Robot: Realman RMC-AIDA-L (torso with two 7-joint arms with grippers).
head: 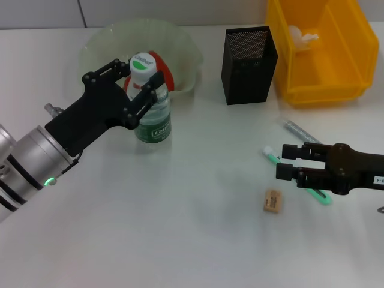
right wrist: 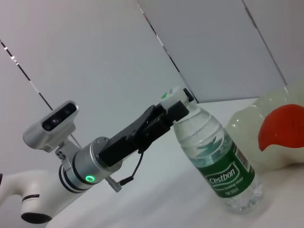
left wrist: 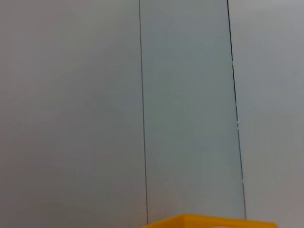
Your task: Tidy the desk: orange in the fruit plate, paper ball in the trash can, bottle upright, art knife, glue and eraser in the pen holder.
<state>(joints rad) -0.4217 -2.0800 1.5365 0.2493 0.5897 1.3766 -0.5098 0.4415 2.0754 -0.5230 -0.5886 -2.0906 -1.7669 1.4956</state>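
The bottle stands upright in front of the fruit plate, and my left gripper is shut on its neck below the white-green cap. The right wrist view shows the same grip on the bottle. The orange lies in the plate. The paper ball sits in the yellow trash can. My right gripper hovers open over a green-white stick, probably the art knife. A silver stick lies just behind it. The tan eraser lies in front of it.
The black mesh pen holder stands between the plate and the trash can. The left wrist view shows only the wall and the trash can's rim. The orange shows over the plate's rim in the right wrist view.
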